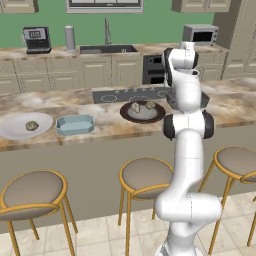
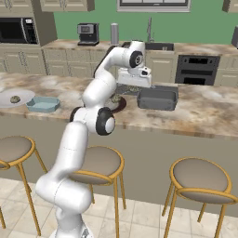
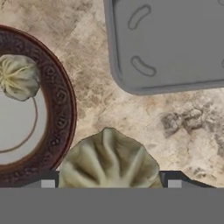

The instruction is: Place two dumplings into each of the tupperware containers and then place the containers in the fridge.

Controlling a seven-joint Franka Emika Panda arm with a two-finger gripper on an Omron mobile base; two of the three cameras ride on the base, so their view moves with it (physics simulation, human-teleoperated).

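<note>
The gripper holds a dumpling between its two finger tips, the jaws spread wide around it, above the marble counter between the dark brown plate and the dark grey container. In the hand view another dumpling lies on the pale centre of that brown plate, near its rim. From the left base view the brown plate carries two dumplings side by side, and the arm stands just to its right. Further left on the counter sits the pale blue container, and beside it a white plate with one dumpling on it. In the right base view the hand hangs over the counter just left of the grey container, which sits well apart from the blue container.
</note>
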